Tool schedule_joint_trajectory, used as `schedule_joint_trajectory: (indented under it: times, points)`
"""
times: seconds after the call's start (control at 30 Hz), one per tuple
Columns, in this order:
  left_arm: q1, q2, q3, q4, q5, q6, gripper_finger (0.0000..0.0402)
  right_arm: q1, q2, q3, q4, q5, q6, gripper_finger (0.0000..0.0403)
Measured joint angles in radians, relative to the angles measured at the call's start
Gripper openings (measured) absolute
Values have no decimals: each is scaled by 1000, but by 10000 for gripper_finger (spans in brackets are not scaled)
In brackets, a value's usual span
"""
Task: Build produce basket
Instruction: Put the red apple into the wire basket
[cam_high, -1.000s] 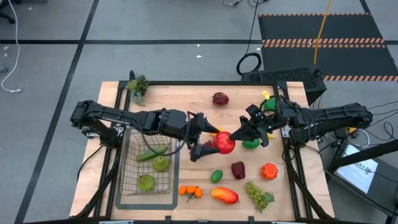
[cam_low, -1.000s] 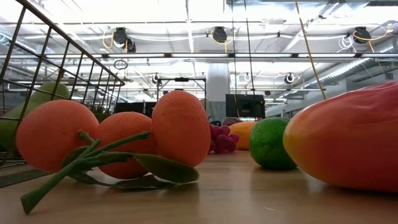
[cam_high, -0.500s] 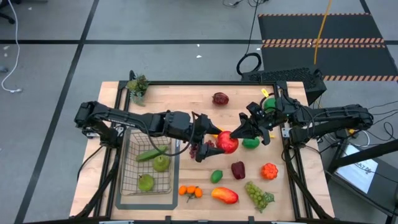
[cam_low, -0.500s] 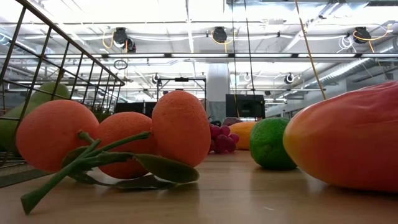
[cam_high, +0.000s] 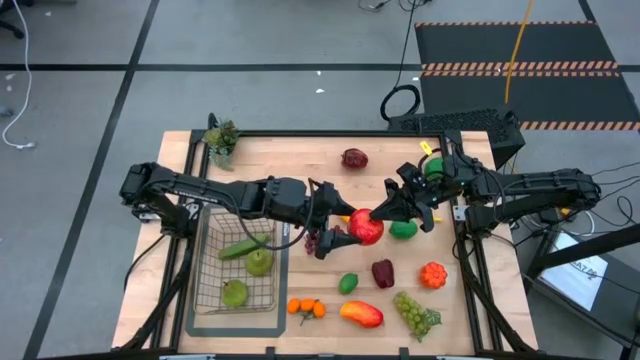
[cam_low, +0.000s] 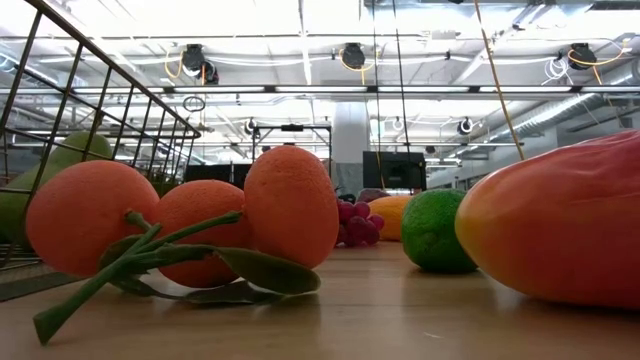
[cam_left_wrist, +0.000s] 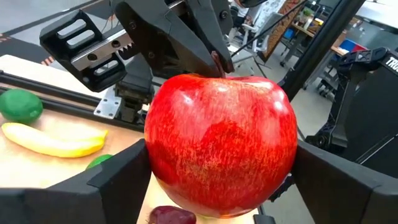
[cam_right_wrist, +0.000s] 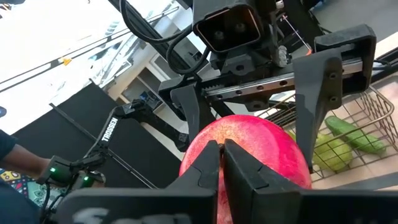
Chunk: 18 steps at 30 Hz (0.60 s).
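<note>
At centre frame we see a red apple above the counter — the right end effector pinched shut on its stem, the left end effector spread wide around it. The wire basket sits lower left — pears and cucumber inside.

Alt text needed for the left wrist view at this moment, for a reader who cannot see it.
A big red apple fills the view between the left end effector's two dark fingers, while the right end effector pinches its stem from above. A banana and a lime lie on the wooden table behind.
</note>
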Motion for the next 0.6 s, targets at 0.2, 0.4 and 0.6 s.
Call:
schedule_joint_trajectory:
  times: [0.2, 0.4, 0.6]
  points:
    - [-1, 0, 0, 11, 9, 5, 364, -4, 2, 0, 87, 19, 36, 67]
    - [-1, -14, 1, 10, 10, -4, 366, -40, -22, -1, 126, 15, 106, 152]
    - [-3, -60, 1, -38, 7, -11, 366, -97, -90, -1, 127, 16, 101, 189]
